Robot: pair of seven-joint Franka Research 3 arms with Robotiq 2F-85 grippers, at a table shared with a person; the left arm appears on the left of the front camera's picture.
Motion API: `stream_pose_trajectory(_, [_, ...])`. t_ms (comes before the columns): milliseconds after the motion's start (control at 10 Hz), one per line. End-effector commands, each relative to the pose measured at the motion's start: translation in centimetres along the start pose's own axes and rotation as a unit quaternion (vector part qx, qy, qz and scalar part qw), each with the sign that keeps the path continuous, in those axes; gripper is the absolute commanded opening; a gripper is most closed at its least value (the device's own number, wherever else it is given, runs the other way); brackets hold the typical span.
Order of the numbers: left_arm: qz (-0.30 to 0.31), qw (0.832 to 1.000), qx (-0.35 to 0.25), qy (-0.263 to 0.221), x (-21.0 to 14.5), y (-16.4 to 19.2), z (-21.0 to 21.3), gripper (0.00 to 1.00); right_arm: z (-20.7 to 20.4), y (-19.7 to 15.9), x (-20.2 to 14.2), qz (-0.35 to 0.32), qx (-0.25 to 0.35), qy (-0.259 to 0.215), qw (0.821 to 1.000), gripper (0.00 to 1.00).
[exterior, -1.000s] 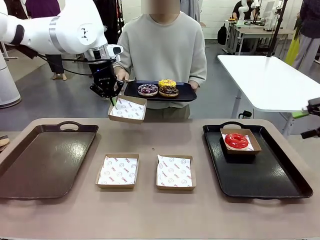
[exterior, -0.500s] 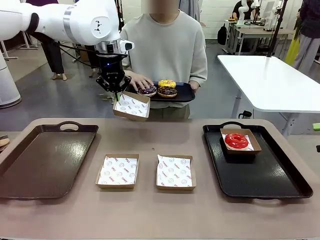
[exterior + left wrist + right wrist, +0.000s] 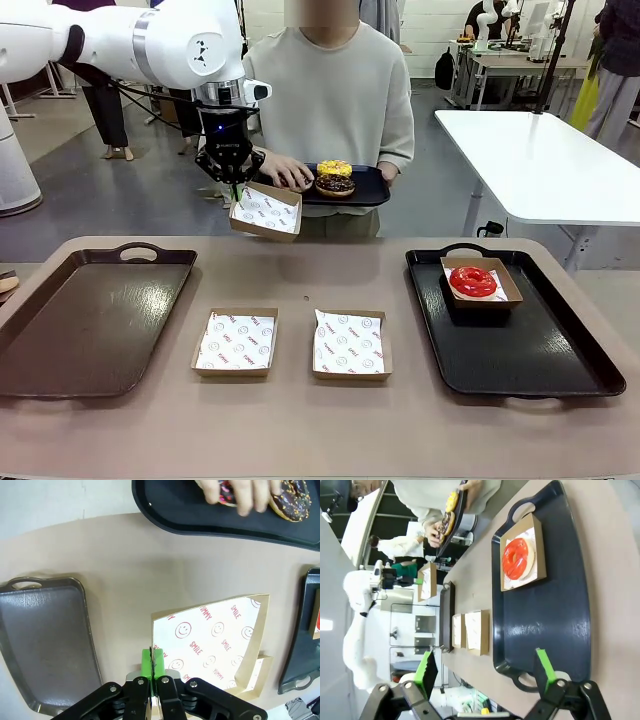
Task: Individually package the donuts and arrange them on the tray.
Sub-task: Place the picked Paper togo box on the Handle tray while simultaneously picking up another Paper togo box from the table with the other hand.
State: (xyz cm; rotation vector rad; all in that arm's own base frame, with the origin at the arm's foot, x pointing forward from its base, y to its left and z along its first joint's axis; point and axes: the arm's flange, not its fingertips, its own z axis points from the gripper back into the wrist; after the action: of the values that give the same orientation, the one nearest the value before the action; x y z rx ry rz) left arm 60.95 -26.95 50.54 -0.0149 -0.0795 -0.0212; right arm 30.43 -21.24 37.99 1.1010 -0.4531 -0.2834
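Observation:
My left gripper (image 3: pixel 235 186) is shut on the rim of a paper-lined cardboard box (image 3: pixel 266 211) and holds it tilted in the air beside the person's black tray (image 3: pixel 372 187). The wrist view shows the green pads (image 3: pixel 154 664) pinching the box's edge (image 3: pixel 215 640). On the person's tray lie the yellow donut (image 3: pixel 334 167) and the chocolate donut (image 3: pixel 336 184). The person's hand (image 3: pixel 288 172) covers the purple donut (image 3: pixel 226 492). The red donut (image 3: pixel 472 281) rests in a box on the right tray (image 3: pixel 560 370). My right gripper (image 3: pixel 485 669) is open off to the right of that tray.
Two empty paper-lined boxes (image 3: pixel 237 341) (image 3: pixel 349 345) lie at the table's middle front. An empty dark tray (image 3: pixel 90 320) takes up the left side. A white table (image 3: pixel 540 160) stands behind on the right.
My left gripper carried the box up and to the right, close to the person's tray. The person's hand came onto the purple donut. My right gripper left the front view's right edge.

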Motion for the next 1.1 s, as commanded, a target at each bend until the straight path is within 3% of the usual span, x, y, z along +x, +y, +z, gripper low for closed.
stream_pose_trajectory(0, [-0.007, 1.000, -0.006, -0.001, -0.55, 0.63, 0.01, 0.00, 0.12, 0.31, -0.22, 0.002, -0.002, 0.009, 1.000, 1.00])
stream_pose_trajectory(1000, [-0.007, 1.000, -0.006, -0.001, -0.55, 0.63, 0.01, 0.00, 0.12, 0.31, -0.22, 0.002, -0.002, 0.009, 1.000, 1.00])
